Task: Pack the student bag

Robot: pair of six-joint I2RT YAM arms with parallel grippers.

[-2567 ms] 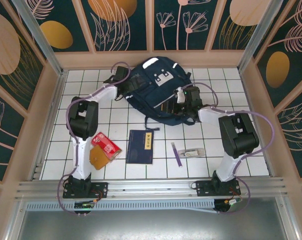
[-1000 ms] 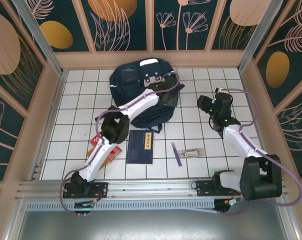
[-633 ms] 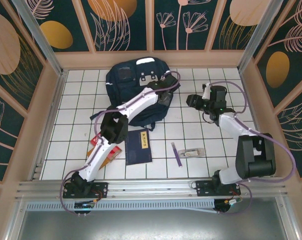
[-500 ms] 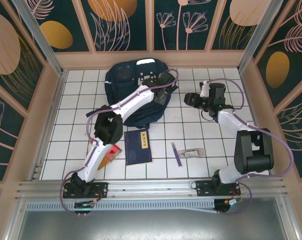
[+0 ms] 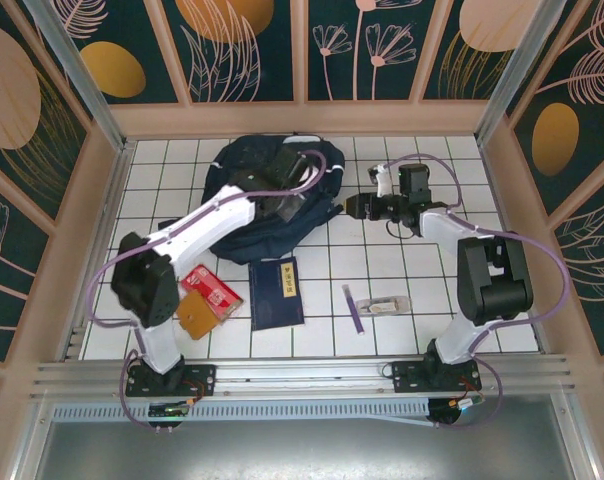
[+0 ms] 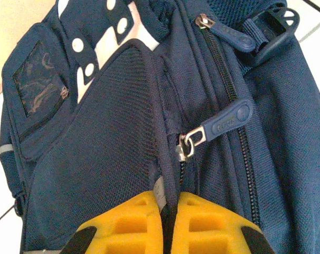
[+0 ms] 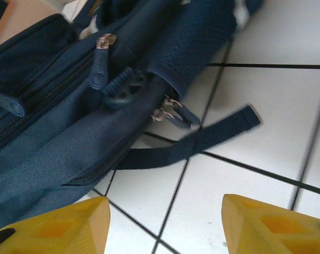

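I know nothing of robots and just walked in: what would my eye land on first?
The big navy student bag lying at the far middle of the white tiled table stands out first. The left gripper is pinched shut on a ridge of its fabric, while the right gripper hangs open beside it, near a loose strap.

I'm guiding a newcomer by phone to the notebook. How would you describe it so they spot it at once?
Find the student bag at the far side of the tiled table. Just nearer than it lies the notebook, between a red packet on its left and a purple pen on its right. It is the flat dark-blue rectangle with a small yellowish label.
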